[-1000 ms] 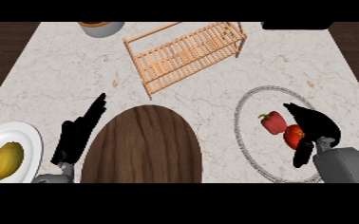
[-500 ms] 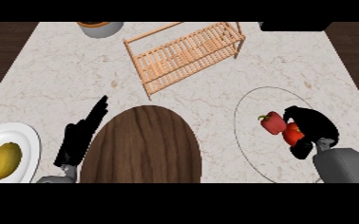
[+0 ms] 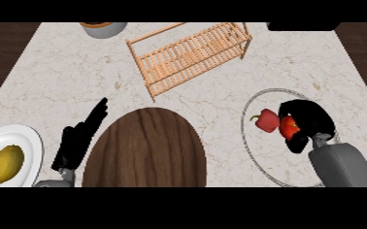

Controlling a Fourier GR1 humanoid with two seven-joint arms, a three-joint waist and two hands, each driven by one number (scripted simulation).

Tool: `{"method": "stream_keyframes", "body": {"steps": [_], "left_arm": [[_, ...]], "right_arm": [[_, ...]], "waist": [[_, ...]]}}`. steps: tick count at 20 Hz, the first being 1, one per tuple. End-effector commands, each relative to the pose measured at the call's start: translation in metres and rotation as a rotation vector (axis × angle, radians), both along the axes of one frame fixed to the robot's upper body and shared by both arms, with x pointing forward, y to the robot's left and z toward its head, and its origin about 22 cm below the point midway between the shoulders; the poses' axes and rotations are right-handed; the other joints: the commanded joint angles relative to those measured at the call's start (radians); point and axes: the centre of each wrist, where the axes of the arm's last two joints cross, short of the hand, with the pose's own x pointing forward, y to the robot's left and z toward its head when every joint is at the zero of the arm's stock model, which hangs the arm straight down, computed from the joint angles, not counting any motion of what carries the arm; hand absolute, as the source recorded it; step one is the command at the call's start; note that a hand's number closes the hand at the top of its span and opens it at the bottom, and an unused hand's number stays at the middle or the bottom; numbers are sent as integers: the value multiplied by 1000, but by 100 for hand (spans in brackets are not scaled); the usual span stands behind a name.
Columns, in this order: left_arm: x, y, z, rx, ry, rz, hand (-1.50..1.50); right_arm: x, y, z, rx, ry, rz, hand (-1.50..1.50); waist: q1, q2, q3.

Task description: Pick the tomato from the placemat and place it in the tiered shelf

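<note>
The right hand comes in from the lower right on its grey forearm, its black fingers and thumb curled round a tomato that shows red at the hand's left side. The left hand shows at the lower left, open, with its fingers straight and together, pointing up and a little to the right.
</note>
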Motion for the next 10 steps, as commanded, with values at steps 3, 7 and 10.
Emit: {"method": "stream_keyframes", "body": {"steps": [3,7,10], "left_arm": [[9,4,1,-1,-3,-2,0],[2,5,17,-6,1,0,0],[-6,-4,6,13,-8,2,0]], "right_arm": [[16,32,29,105,-160,196,150],[4,45,67,162,-248,168,150],[-8,13,111,141,-346,160,150]], "waist": [[0,2,4],[-6,-2,3],[-14,-4,3]]}}
